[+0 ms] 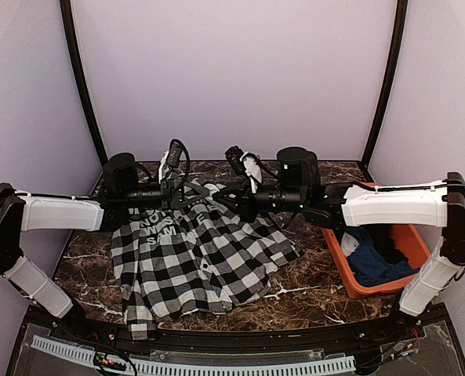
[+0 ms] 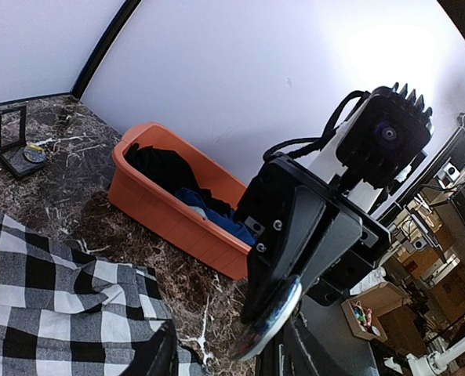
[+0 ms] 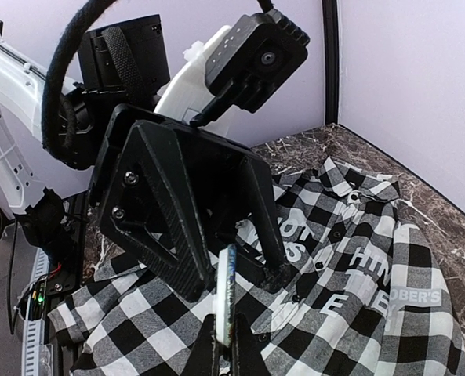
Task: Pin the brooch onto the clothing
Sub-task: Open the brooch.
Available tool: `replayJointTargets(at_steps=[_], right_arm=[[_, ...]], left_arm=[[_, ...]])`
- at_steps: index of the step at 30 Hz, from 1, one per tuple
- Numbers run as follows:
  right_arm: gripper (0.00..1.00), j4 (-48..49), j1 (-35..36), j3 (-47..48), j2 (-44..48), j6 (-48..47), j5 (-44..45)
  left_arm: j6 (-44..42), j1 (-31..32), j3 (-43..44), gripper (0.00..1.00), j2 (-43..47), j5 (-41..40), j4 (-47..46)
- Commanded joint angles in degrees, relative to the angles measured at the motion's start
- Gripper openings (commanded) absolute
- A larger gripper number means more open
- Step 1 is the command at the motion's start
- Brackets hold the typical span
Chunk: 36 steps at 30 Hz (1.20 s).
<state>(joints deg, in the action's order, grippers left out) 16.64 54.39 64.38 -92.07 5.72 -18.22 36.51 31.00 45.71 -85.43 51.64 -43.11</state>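
Both arms reach level toward each other above the checked shirt (image 1: 201,258). The right pincer (image 3: 223,345) grips the brooch (image 2: 270,319); the left pincer (image 3: 236,283) stands half open around it.

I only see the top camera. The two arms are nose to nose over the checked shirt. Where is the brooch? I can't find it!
Observer: The right end effector is shut on a thin round silver-rimmed brooch, seen edge-on above the black-and-white checked flannel shirt.
Operator: Is the other one grabbing it too?
Observer: The left end effector has its black fingers apart, one on each side of the brooch. I cannot tell if they are touching it.
Operator: Is anything else hiding?
Observer: A small black open frame stands on the brown marble table, a little apart from the orange plastic bin, by the back wall.
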Motion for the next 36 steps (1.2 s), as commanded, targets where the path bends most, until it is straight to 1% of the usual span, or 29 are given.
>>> replayJointTargets(at_steps=[1, 2, 6, 8, 9, 10, 12, 20, 24, 29, 33, 34, 36], right_arm=[[0.0, 1.2, 0.4, 1.0, -0.8, 0.0, -0.9], [0.0, 1.1, 0.3, 1.1, -0.9, -0.2, -0.9], [0.0, 0.8, 0.5, 1.3, -0.8, -0.4, -0.7], [0.0, 0.9, 0.4, 1.4, -0.8, -0.6, -0.6], [0.0, 0.9, 0.4, 1.5, -0.8, -0.7, -0.6], [0.0, 0.9, 0.5, 1.7, -0.9, -0.7, -0.5], [0.0, 0.6, 0.5, 2.3, -1.1, -0.2, -0.3], [0.0, -0.7, 0.8, 6.3, -3.5, 3.8, 0.4], [0.0, -2.1, 1.0, 7.9, -4.8, 5.7, 2.2], [0.0, -2.8, 1.4, 9.4, -5.8, 8.0, 3.2], [0.0, -3.4, 1.8, 10.7, -6.8, 8.0, 2.7], [0.0, -3.6, 1.9, 10.8, -7.0, 8.0, 2.8], [0.0, -3.8, 1.9, 10.8, -7.3, 8.0, 3.4]], left_arm=[[1.2, -0.1, 1.0, 0.42, -0.4, 1.2, -2.7], [1.4, -0.1, 1.0, 0.41, -0.6, 1.3, -2.9], [1.9, -0.1, 1.1, 0.29, -1.0, 1.7, -3.5], [2.1, -0.1, 1.2, 0.19, -1.2, 1.9, -3.7], [2.2, -0.1, 1.3, 0.15, -1.3, 2.0, -3.8], [2.4, -0.1, 1.3, 0.08, -1.5, 2.1, -3.9], [2.6, -0.1, 1.4, 0.02, -1.7, 2.1, -3.9], [0.6, 0.0, 1.7, 0.01, -1.0, 1.1, -1.0], [-2.6, 0.4, 2.1, 0.01, 0.2, -0.4, 3.3], [-9.1, 2.0, 3.5, 0.01, 1.4, -3.1, 11.9], [-10.5, 2.6, 4.1, 0.01, 1.6, -3.4, 13.5], [-10.3, 2.6, 4.1, 0.02, 1.6, -3.1, 13.4], [-9.5, 2.7, 4.0, 0.1, 1.5, -2.1, 12.3]])
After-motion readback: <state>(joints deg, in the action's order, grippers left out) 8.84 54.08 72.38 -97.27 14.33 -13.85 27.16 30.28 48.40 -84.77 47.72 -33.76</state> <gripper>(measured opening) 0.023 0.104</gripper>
